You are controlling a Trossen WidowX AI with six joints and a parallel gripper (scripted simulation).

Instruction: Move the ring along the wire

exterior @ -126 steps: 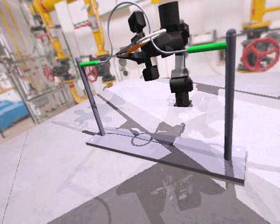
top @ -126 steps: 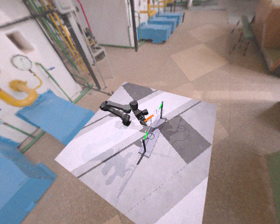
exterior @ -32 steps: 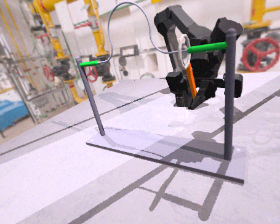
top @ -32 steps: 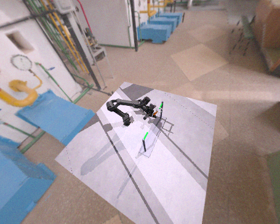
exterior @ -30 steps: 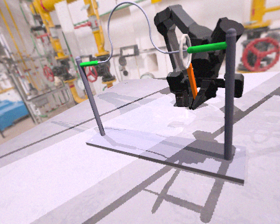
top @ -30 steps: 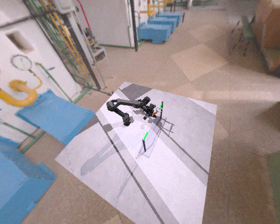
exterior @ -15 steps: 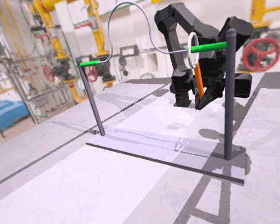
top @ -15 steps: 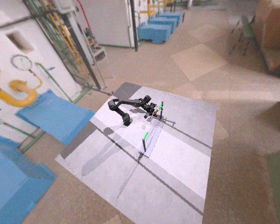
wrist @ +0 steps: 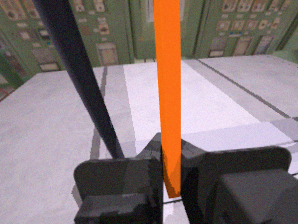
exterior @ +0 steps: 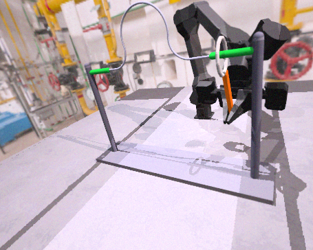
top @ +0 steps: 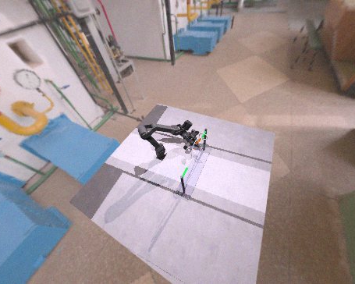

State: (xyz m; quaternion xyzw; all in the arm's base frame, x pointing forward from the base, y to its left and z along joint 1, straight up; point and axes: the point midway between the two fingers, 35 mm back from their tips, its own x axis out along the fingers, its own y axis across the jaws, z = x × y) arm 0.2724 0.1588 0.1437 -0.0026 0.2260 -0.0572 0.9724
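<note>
The white ring (exterior: 218, 66) is around the thick green part (exterior: 239, 52) (top: 205, 133) by the near-right post (exterior: 256, 120) (wrist: 80, 70), close to that part's inner end. Its orange handle (exterior: 228, 89) (top: 199, 141) (wrist: 169, 90) hangs down, slightly tilted. My gripper (exterior: 228, 121) (wrist: 162, 136) is shut on the handle's lower part, below the wire. The thin grey wire (exterior: 192, 59) dips beside this green part, then rises in a tall arch towards the other green part (exterior: 100, 71) (top: 185, 172) at the other post (exterior: 103, 110) (top: 182, 185). Whether the ring touches the green part is unclear.
The posts stand on a flat base plate (exterior: 182, 173) on the pale table (top: 230, 230). The near-right post stands close beside my gripper. The arm (top: 164, 128) (exterior: 194, 44) reaches in from behind the wire in the exterior view.
</note>
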